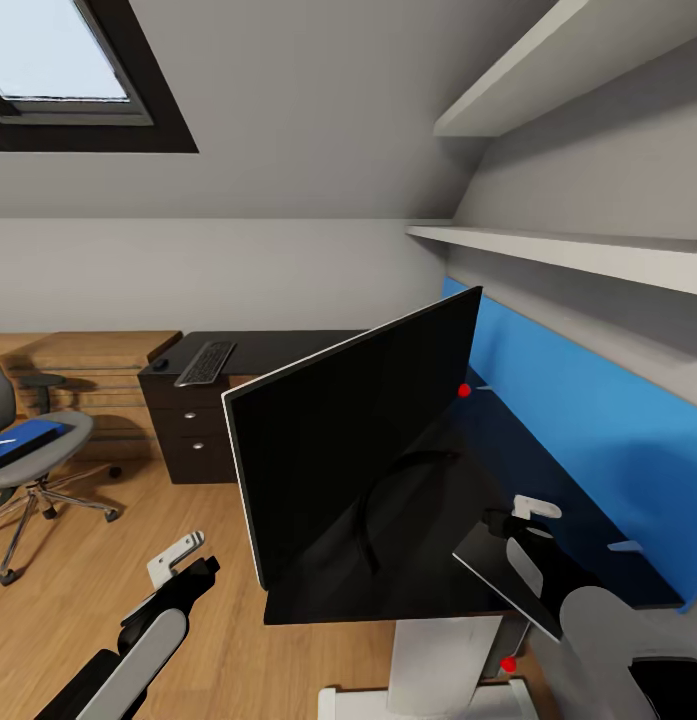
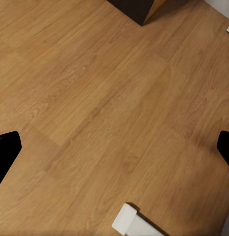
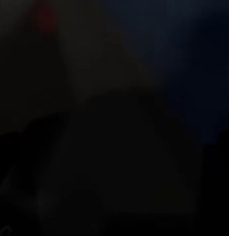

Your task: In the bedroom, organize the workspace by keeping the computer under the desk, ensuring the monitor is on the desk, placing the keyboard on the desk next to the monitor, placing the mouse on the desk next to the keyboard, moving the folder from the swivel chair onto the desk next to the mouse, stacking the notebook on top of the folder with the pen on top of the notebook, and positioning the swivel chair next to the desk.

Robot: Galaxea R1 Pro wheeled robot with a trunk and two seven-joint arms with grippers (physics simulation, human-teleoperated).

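The right gripper (image 1: 523, 520) hangs low over the near end of the desk (image 1: 548, 480), to the right of the monitor (image 1: 358, 440). Its black fingertips (image 1: 536, 506) point toward the monitor, and a dark flat piece sits right below it; whether the jaws are apart or clamped on anything, I cannot tell. Its wrist camera gives near-blackness with one dim red spot (image 3: 44, 14).

The monitor leans sharply, its pale edge facing out, the screen dark, no logo or writing readable on it. A red dot (image 1: 464, 390) shows at its lower far corner, another (image 1: 508, 664) lower down by the white desk leg (image 1: 438, 665).

The left gripper (image 1: 183, 560) hovers off the desk over the wooden floor (image 1: 88, 600), fingers apart and holding nothing; its wrist camera looks down on bare boards (image 2: 104, 113) with dark finger edges at both sides.

Farther along, the keyboard (image 1: 206, 362) lies on the far wing of the desk above the drawer unit (image 1: 188, 430), and the mouse (image 1: 161, 364) sits just beside it. The chair (image 1: 28, 450) stands well apart from the desk, with the folder (image 1: 23, 440) on its seat; its label is too small to read. Two white shelves (image 1: 548, 240) run along the wall above.
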